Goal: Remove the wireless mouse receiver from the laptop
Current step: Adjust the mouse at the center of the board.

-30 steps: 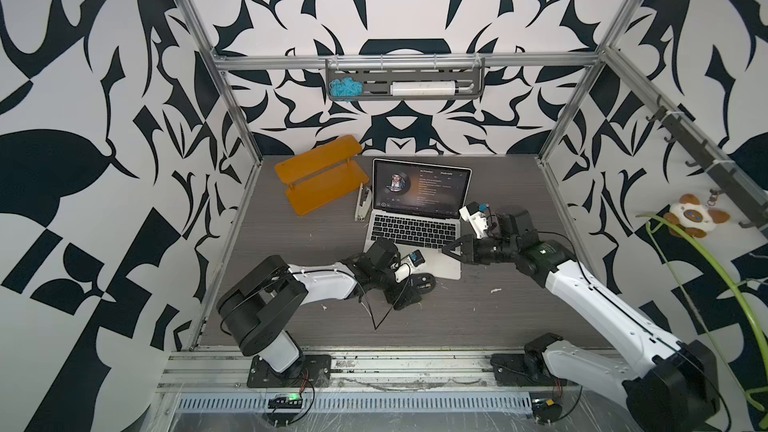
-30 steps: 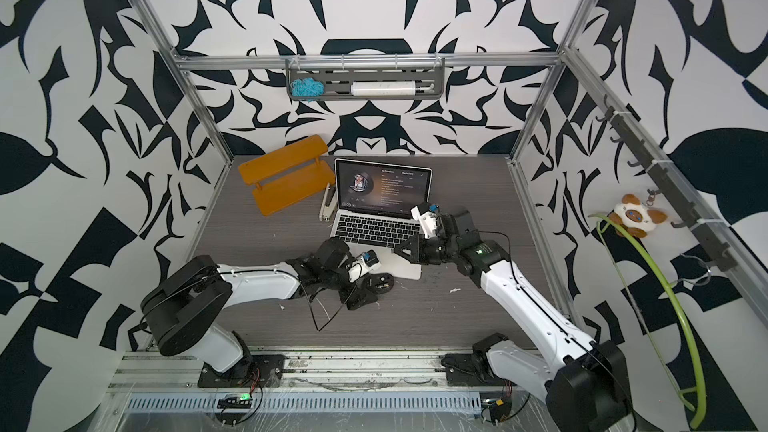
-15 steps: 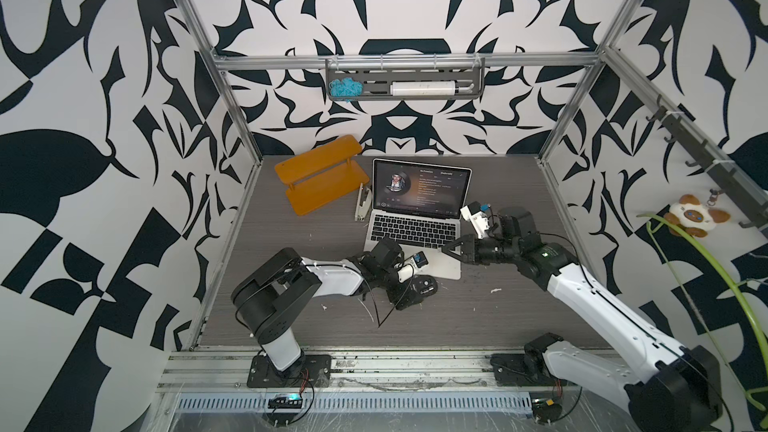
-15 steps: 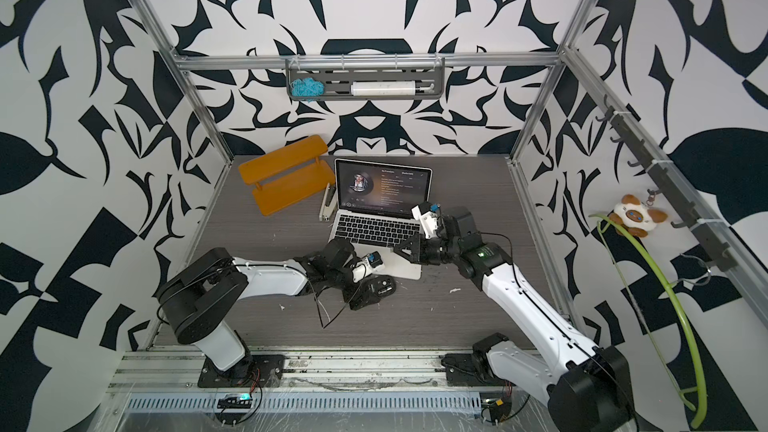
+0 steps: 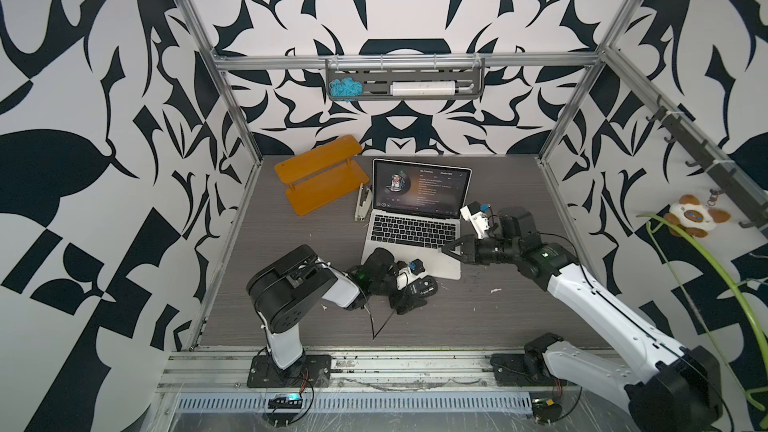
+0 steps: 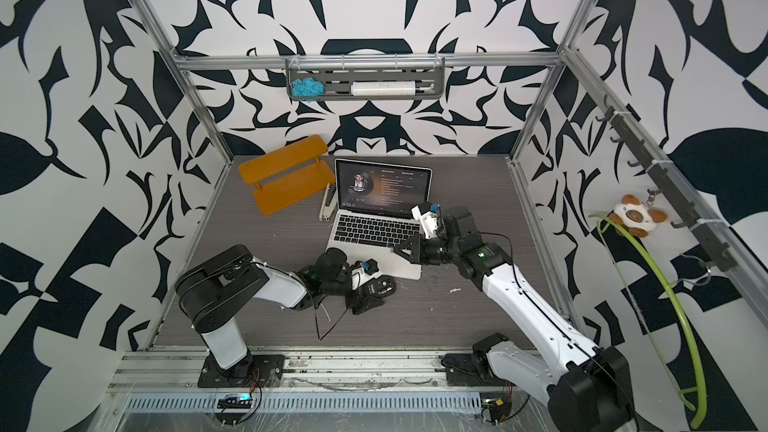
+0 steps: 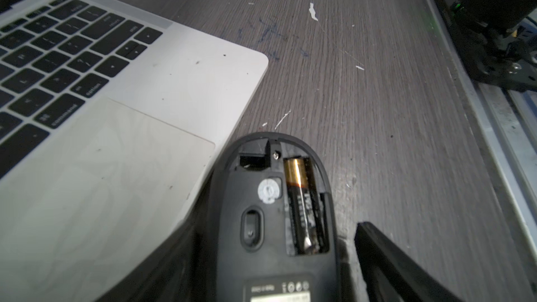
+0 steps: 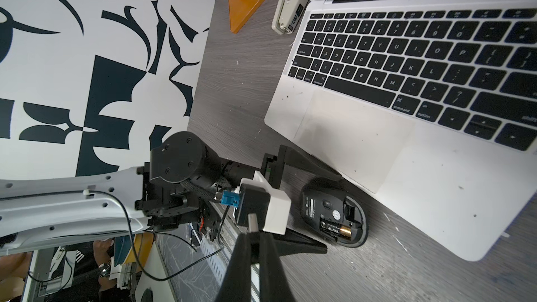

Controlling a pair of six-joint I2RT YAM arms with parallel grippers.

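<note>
- My right claw [image 8: 253,235] clamps the small silver receiver [image 8: 252,221] clear of the slim silver laptop [image 8: 363,140]: removal judged complete.
- My left claw [image 8: 331,213] gapes around the upturned black mouse [image 8: 319,207].

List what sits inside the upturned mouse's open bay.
A gold-and-black battery lies in the bay of the mouse; the small slot beside it looks empty. The slot's depth is shadowed, hiding anything deeper.

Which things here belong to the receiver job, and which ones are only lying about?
Job: laptop, receiver pinched in the right gripper, upturned mouse.
Lying about: orange stand, stapler, plush toy.
</note>
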